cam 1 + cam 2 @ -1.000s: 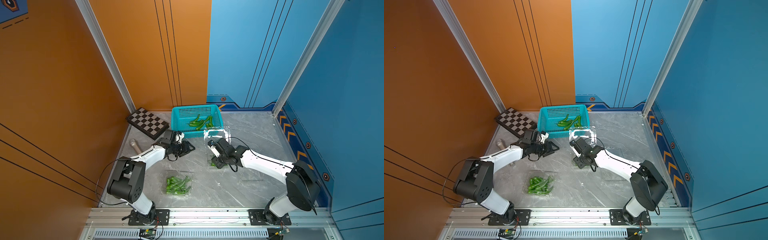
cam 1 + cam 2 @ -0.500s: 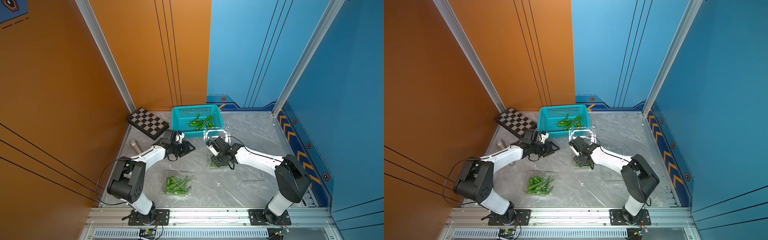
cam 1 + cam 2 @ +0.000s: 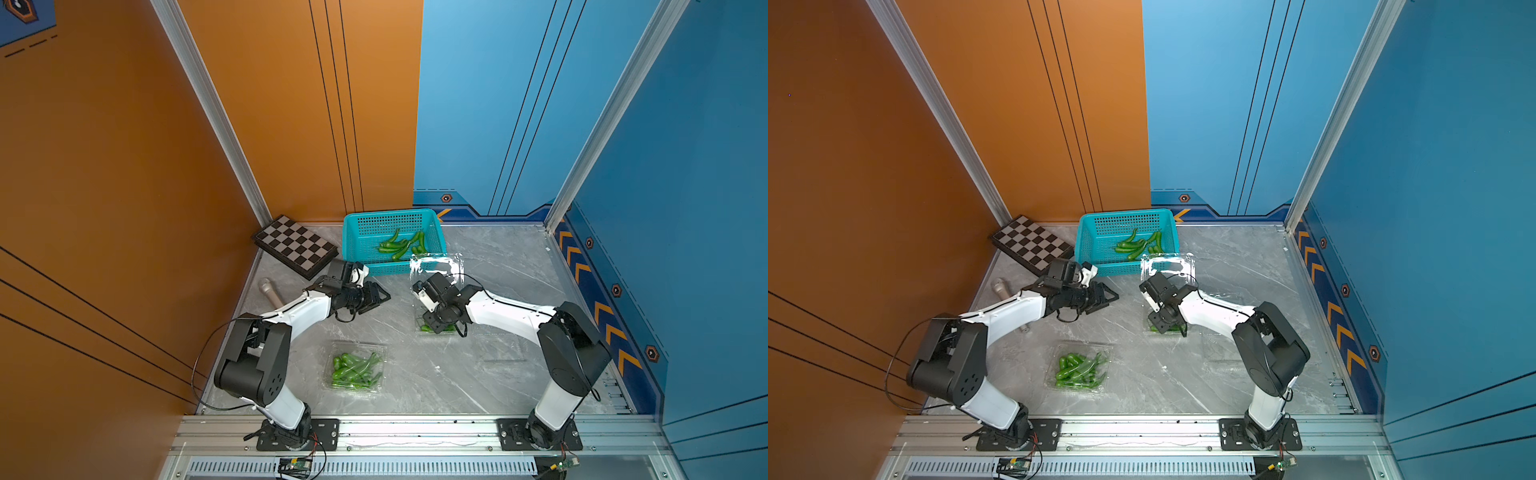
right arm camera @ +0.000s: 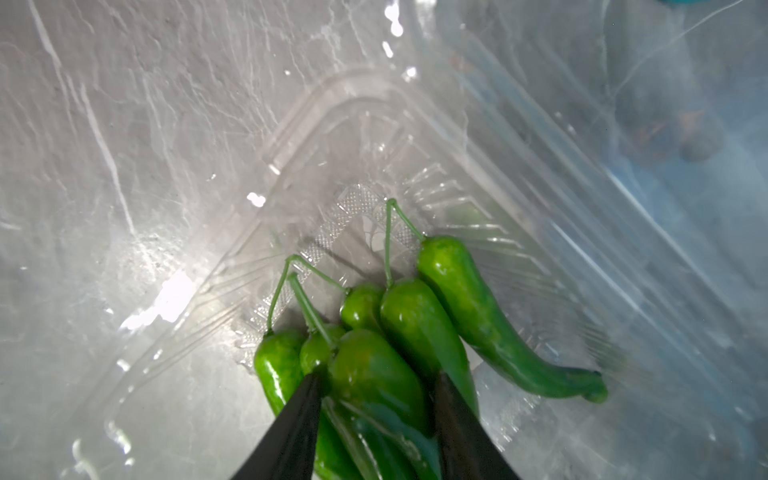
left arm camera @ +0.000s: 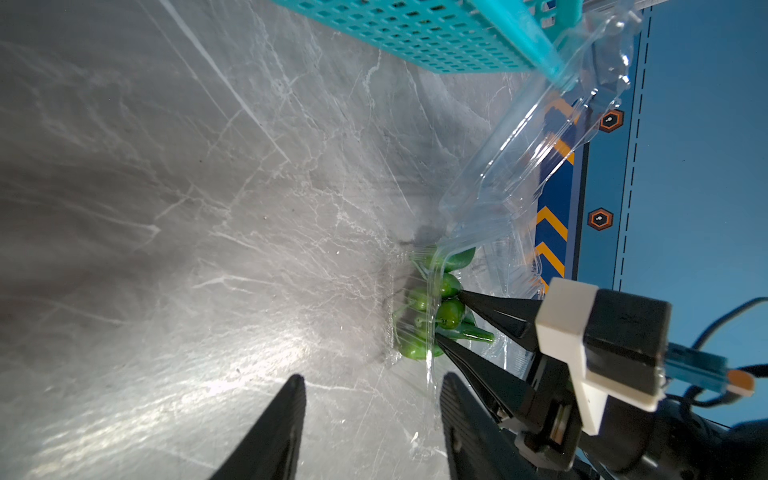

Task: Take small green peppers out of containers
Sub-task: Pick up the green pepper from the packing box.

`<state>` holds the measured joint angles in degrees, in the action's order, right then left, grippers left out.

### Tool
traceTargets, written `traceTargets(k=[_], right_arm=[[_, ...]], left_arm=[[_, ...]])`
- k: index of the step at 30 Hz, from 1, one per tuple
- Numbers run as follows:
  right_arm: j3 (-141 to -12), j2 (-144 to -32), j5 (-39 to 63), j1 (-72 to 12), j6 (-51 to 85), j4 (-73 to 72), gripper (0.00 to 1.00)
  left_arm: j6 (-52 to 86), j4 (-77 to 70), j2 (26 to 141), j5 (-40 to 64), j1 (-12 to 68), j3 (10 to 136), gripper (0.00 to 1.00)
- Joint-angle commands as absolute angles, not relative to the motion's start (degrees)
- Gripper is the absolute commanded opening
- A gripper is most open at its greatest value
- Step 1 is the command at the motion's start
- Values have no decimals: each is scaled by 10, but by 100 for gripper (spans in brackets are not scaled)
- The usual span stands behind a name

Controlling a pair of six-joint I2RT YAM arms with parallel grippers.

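Several small green peppers lie partly hidden behind the right gripper.

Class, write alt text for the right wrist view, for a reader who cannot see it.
The right gripper reaches into an open clear container, its black jaws either side of one glossy pepper in a cluster of small green peppers. Grey marbled table shows beneath.

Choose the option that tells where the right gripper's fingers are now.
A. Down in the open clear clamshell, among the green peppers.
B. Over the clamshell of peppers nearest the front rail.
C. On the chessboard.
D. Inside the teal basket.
A: in the right wrist view the right gripper has its fingers either side of a green pepper lying in the open clamshell.
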<state>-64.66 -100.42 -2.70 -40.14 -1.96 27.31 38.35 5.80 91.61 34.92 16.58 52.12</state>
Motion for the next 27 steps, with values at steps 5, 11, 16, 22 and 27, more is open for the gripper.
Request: traceTargets(k=[5,11,16,22,27], right_arm=[[-662,-1027,-9,-379,-25,267,32],[-663,-1025,1,-372,-26,265,24],[-674,-1044,11,-370,-22,265,33],[-682,-1070,26,-365,-19,248,35],[-679,-1064,24,-365,-19,242,23]], left_arm=[[376,58,907,341,168,524,54],[376,57,909,343,168,526,54],[378,58,908,341,168,525,54],[378,58,908,341,169,526,54],[379,58,904,340,168,526,54]])
